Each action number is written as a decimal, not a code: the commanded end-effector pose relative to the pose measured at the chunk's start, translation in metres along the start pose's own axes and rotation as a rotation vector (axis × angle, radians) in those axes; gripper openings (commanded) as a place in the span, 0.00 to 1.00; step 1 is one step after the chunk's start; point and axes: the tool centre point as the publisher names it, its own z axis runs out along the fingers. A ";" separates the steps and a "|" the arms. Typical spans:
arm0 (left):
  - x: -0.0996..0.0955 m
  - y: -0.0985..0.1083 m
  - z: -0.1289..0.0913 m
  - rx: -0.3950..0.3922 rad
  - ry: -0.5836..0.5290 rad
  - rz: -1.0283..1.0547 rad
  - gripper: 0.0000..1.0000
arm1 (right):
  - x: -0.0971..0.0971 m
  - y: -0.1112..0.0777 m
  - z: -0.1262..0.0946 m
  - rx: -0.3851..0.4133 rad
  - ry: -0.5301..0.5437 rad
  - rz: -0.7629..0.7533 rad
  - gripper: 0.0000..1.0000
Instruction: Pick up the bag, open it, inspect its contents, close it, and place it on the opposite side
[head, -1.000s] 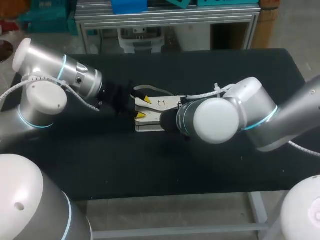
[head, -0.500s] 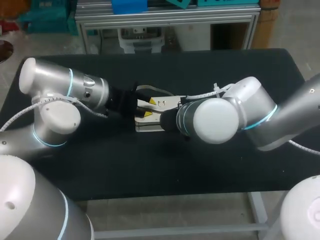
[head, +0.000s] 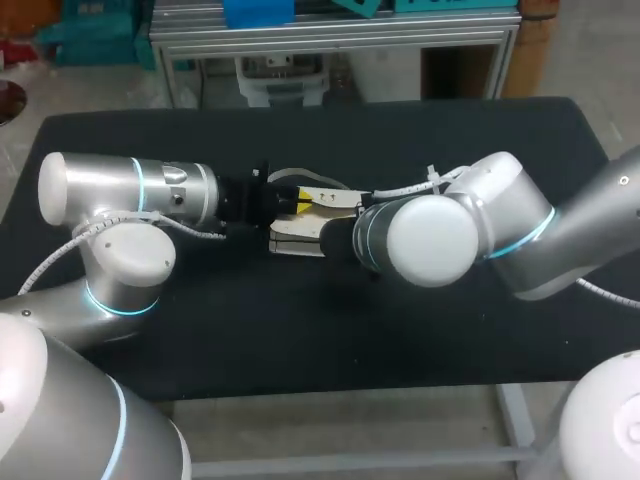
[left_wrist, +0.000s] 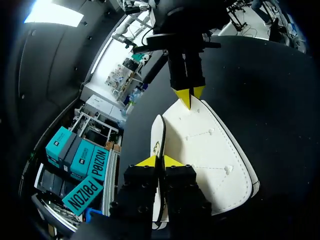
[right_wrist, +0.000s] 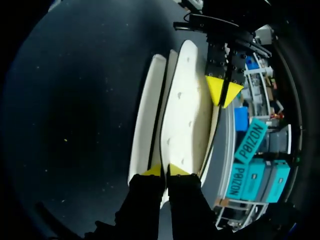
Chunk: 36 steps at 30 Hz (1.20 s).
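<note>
Left gripper (left_wrist: 161, 161) is clamped on a thin upright edge of the white bag (left_wrist: 210, 155), its yellow tips pressed together with that edge between them. Right gripper (right_wrist: 165, 170) pinches the opposite end of the same bag, tips almost meeting around what looks like the top flap, though the layers are hard to tell apart there. From the head camera the bag shows just above the frame's centre, between the two wrists, with the black table (head: 300, 330) all around it.
</note>
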 end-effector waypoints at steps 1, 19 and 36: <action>-0.019 0.007 -0.016 0.058 0.059 -0.086 0.00 | 0.005 -0.001 0.001 -0.002 -0.006 0.000 0.00; -0.018 0.020 -0.009 0.074 0.237 -0.264 0.28 | 0.005 -0.001 0.001 -0.002 -0.006 0.000 0.00; -0.002 0.021 0.000 0.075 0.244 -0.248 0.63 | 0.005 -0.001 0.001 -0.002 -0.006 0.000 0.00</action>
